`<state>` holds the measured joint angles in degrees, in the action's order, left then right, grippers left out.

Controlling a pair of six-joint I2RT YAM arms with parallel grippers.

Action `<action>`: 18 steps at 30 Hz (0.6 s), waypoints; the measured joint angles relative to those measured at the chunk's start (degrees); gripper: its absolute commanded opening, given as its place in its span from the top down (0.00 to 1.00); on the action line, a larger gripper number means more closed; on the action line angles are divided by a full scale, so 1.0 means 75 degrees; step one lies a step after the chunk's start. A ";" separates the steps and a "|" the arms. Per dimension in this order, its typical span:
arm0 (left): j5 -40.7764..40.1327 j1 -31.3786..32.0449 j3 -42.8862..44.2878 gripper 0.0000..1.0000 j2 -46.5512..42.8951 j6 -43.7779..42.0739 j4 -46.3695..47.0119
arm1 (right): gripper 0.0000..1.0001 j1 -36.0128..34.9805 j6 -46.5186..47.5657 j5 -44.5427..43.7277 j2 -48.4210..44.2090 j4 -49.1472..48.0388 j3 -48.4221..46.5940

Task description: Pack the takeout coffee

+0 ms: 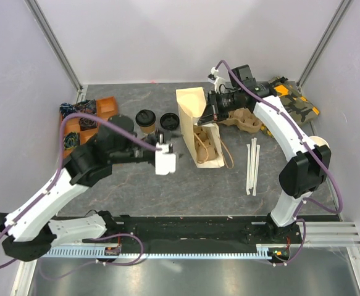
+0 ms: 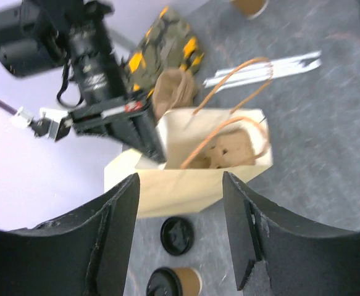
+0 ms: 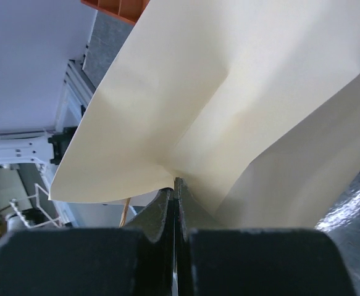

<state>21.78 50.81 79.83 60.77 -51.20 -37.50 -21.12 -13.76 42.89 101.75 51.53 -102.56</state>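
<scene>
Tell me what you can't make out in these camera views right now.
Left wrist view: the takeout coffee is cut off by the bottom edge, and motion blur smears the details of the other arm.
Right wrist view: the bag's wall fills the frame above the shut right tool, hiding the coffee.
Top view: the contents of the orange tray are too small to name.

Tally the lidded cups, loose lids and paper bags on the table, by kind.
Lidded brown coffee cup: 1
Loose black lid: 1
Tan paper bag: 1
Total: 3
</scene>
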 measured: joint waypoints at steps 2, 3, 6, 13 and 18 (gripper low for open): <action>0.0152 0.0361 -0.0367 0.46 -0.0411 0.0023 -0.0038 | 1.00 0.0041 -0.0344 0.0140 -0.0076 -0.0166 0.0181; 0.0178 0.0694 -0.0731 0.47 -0.0699 0.0032 -0.0099 | 1.00 0.0050 -0.0548 0.0178 -0.0090 -0.0254 0.0259; -0.0140 0.1950 -0.1743 0.48 -0.1265 0.0189 -0.0364 | 1.00 0.0070 -0.1090 0.0227 -0.0090 -0.0498 0.0463; -0.1821 0.3555 -0.3506 0.43 -0.0682 0.0507 0.0839 | 1.00 0.0064 -0.1883 0.0122 -0.0090 -0.0711 0.0629; -0.2646 0.3730 -0.4275 0.42 0.0239 0.0440 0.2503 | 1.00 0.0067 -0.2122 0.0076 -0.0090 -0.0784 0.0629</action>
<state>1.93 78.78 47.77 62.57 -47.90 -18.72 -20.62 -29.67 43.46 101.08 45.65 -97.84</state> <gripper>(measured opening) 0.573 0.007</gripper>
